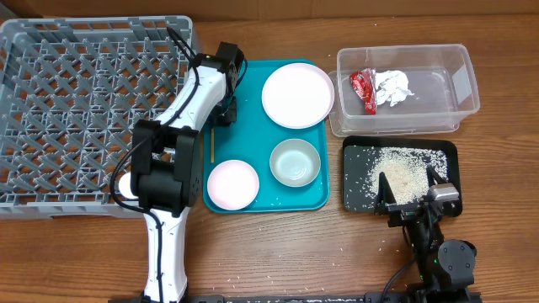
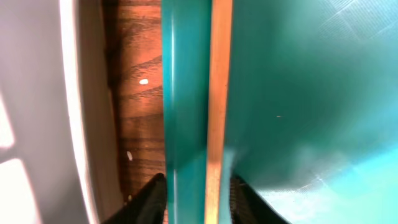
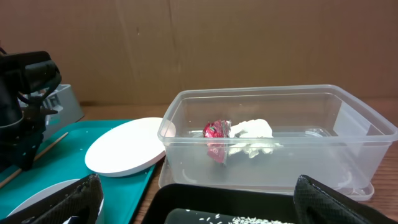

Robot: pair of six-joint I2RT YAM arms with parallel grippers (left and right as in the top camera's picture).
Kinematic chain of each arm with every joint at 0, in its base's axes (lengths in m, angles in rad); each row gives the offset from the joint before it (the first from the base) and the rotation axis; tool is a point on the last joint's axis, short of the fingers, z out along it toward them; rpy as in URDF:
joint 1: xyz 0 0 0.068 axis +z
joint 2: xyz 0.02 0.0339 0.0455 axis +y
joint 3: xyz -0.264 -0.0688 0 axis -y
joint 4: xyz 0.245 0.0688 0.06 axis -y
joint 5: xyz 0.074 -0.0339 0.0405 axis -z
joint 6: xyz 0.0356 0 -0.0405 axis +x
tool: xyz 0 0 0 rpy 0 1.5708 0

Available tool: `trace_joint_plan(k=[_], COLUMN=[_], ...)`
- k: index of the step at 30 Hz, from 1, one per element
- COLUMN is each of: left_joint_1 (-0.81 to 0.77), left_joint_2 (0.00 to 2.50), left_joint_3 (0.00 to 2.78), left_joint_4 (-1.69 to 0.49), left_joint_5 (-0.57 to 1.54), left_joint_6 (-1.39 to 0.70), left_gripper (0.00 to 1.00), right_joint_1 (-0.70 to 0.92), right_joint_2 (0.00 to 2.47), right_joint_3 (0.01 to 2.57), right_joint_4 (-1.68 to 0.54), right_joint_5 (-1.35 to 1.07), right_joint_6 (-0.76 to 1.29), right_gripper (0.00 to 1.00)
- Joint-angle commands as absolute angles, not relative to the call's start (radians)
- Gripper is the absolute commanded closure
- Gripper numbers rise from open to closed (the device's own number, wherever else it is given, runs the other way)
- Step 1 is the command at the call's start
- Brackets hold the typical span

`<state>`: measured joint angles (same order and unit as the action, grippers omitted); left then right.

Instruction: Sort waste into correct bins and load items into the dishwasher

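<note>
A thin wooden chopstick [image 1: 213, 145] [image 2: 214, 112] lies along the left rim of the teal tray [image 1: 253, 109]. My left gripper [image 1: 226, 114] [image 2: 199, 205] is down over it. Its jaws stand apart astride the stick and the rim, with a gap on each side. On the tray sit the white plate [image 1: 296, 94], grey-green bowl [image 1: 295, 162] and pink bowl [image 1: 232, 184]. The clear tub [image 1: 463, 84] holds the red wrapper [image 1: 364, 88] and tissue [image 1: 392, 87]. Rice [image 1: 402, 172] lies in the black tray [image 1: 358, 198]. My right gripper [image 1: 408, 187] [image 3: 205, 208] hangs wide open above it.
The grey dish rack [image 1: 76, 109] [image 2: 37, 112] stands against the teal tray's left side, leaving a narrow strip of wood between them. My left arm reaches across the rack's right edge. Stray grains dot the table near the black tray.
</note>
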<state>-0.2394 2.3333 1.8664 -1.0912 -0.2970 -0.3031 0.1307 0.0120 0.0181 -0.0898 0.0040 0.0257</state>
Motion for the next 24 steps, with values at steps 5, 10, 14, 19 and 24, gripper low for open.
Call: trace_joint_plan(k=[5,10,14,19,24], left_joint_1=[-0.236,-0.236,-0.236,-0.236,-0.236], left_joint_2=[2.339,2.338,2.338,2.338,2.339], left_joint_3=[1.851,1.949,2.025,2.035,2.032], left_joint_4=[-1.171,-1.248,-1.269,-1.261,-1.248], left_joint_5=[-0.416,-0.448,-0.371,-0.294,-0.275], left_joint_6=[-0.327,-0.335,-0.332,-0.334,-0.313], left_gripper=[0.70,0.69,0.67,0.64,0.60], right_joint_1=[0.127,0.127,0.127,0.127,0.127], right_joint_2=[0.003,0.003,0.003,0.003,0.003], right_joint_3=[0.008,0.008,0.008,0.008,0.008], right_joint_4=[-0.084,-0.084,-0.084,-0.084,-0.084], right_joint_5=[0.005,0.005,0.005,0.005,0.005], right_joint_6=[0.025,0.025,0.025,0.025,0.025], right_gripper=[0.00,0.00,0.00,0.00,0.00])
